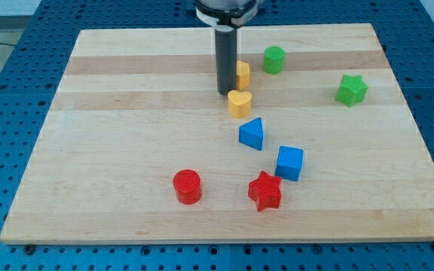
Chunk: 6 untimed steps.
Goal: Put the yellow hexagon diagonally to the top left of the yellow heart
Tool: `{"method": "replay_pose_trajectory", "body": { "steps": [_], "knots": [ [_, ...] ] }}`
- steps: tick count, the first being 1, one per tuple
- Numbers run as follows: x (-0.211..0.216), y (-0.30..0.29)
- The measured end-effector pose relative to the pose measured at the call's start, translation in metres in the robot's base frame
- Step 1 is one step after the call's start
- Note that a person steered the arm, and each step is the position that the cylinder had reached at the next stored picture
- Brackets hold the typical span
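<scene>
Dark cylindrical rod descends from the view's top; my tip sits on the pale wooden board, a bare rod end with nothing to open or close. Yellow hexagon block lies touching or just beside the rod on its right, partly hidden behind it. Yellow heart block sits just near-right of the tip, directly nearer than the hexagon. Green cylinder is right of the hexagon, farther back. Green star is well apart at far right. Blue triangular block, blue cube, red star and red cylinder lie nearer.
</scene>
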State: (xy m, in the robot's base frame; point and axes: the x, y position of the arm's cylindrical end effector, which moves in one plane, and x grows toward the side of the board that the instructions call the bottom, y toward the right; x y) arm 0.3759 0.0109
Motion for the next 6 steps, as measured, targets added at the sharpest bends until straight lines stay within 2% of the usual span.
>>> {"method": "replay_pose_trajectory", "body": {
  "steps": [1,2,4,6],
  "knots": [
    [0.018,0.045],
    [-0.001,0.069],
    [-0.061,0.036],
    [-0.057,-0.043]
  ]
}}
